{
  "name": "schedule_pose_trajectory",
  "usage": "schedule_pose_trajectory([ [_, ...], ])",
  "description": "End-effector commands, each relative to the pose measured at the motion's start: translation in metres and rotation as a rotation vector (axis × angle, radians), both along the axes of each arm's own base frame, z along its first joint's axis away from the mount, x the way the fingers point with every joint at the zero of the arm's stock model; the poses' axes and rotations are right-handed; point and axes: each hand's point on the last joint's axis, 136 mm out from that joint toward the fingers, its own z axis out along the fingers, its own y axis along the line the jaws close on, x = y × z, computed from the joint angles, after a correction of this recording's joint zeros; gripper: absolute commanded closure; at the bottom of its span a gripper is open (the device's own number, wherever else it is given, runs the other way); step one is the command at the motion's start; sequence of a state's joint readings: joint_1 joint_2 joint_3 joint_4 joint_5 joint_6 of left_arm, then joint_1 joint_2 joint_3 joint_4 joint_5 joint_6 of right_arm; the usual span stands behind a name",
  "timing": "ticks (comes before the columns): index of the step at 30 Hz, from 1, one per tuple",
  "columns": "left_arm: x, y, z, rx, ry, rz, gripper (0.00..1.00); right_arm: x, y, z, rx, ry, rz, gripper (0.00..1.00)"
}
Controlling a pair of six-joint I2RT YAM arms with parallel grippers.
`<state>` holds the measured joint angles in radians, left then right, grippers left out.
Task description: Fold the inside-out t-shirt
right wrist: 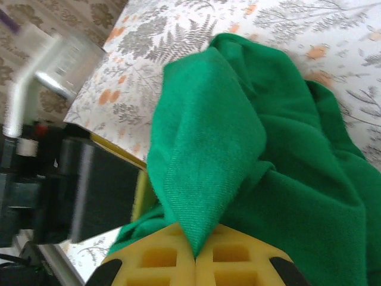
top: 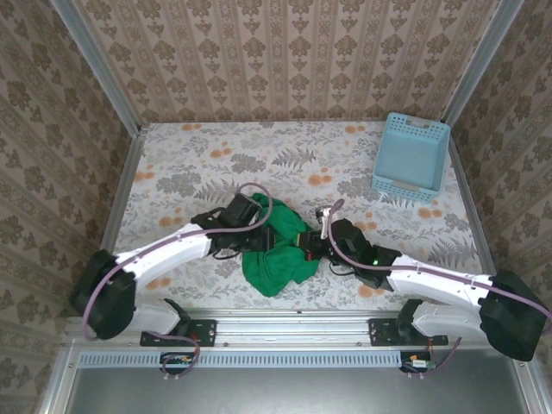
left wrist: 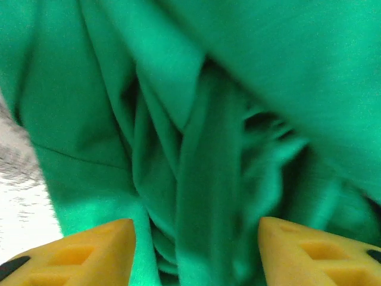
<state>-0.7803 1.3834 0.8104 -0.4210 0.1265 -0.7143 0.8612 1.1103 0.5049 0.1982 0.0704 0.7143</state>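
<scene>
Inside-out t-shirt [top: 274, 259] bunched on floral table [top: 216, 164]; walls [top: 285, 60] apparently wallpapered.

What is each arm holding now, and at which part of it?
The right jaws are shut on a raised fold of the green t-shirt. The left jaws stand open over the cloth, holding nothing.

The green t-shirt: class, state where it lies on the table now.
In the top view the green t-shirt lies bunched at the table's near edge, centre, between the left gripper and the right gripper, far from the blue basket.
</scene>
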Motion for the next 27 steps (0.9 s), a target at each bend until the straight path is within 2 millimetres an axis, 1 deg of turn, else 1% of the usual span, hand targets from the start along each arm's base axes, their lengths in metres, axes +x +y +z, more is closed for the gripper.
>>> schedule_pose_trajectory([
  [1, 0.008, -0.029, -0.001, -0.103, 0.003, 0.005, 0.48, 0.000, -0.025, -0.013, -0.044, 0.016, -0.110, 1.00],
  [2, 0.007, -0.033, -0.008, -0.087, 0.015, -0.005, 0.53, -0.001, -0.037, -0.021, -0.080, 0.039, -0.163, 1.00],
  [4, 0.003, -0.035, -0.019, -0.055, 0.036, -0.016, 0.64, -0.003, -0.069, -0.039, -0.162, 0.092, -0.299, 1.00],
  [5, 0.001, -0.036, -0.024, -0.053, 0.042, -0.019, 0.69, -0.005, -0.080, -0.046, -0.197, 0.109, -0.340, 1.00],
  [7, -0.006, -0.036, -0.030, -0.064, 0.037, -0.026, 0.84, -0.009, -0.092, -0.054, -0.257, 0.125, -0.360, 0.99],
  [9, -0.013, -0.034, -0.029, -0.068, 0.004, -0.030, 0.95, -0.010, -0.094, -0.053, -0.304, 0.126, -0.349, 0.87],
  [11, -0.018, -0.031, -0.021, -0.059, -0.058, -0.041, 1.00, -0.009, -0.095, -0.046, -0.356, 0.118, -0.325, 0.73],
  [12, -0.020, -0.029, -0.016, -0.051, -0.095, -0.047, 1.00, -0.007, -0.095, -0.039, -0.385, 0.106, -0.315, 0.65],
  [14, -0.023, -0.024, -0.004, -0.050, -0.158, -0.046, 1.00, -0.002, -0.089, -0.021, -0.415, 0.070, -0.275, 0.54],
  [17, -0.023, -0.017, 0.008, -0.091, -0.221, -0.030, 1.00, 0.003, -0.070, 0.007, -0.423, 0.011, -0.191, 0.40],
  [19, -0.023, -0.015, 0.015, -0.121, -0.255, -0.023, 1.00, 0.003, -0.051, 0.023, -0.427, -0.028, -0.118, 0.39],
  [21, -0.022, -0.013, 0.022, -0.132, -0.281, -0.019, 1.00, -0.001, -0.026, 0.033, -0.434, -0.063, -0.032, 0.43],
  [23, -0.022, -0.012, 0.027, -0.144, -0.299, -0.022, 1.00, -0.007, 0.001, 0.035, -0.410, -0.068, 0.062, 0.45],
  [24, -0.023, -0.011, 0.029, -0.150, -0.307, -0.024, 1.00, -0.009, 0.014, 0.031, -0.383, -0.046, 0.099, 0.46],
  [25, -0.022, -0.010, 0.031, -0.158, -0.318, -0.023, 1.00, -0.008, 0.021, 0.026, -0.368, -0.022, 0.104, 0.47],
  [27, -0.024, -0.009, 0.035, -0.183, -0.336, -0.024, 1.00, -0.003, 0.031, 0.006, -0.384, 0.025, 0.096, 0.47],
])
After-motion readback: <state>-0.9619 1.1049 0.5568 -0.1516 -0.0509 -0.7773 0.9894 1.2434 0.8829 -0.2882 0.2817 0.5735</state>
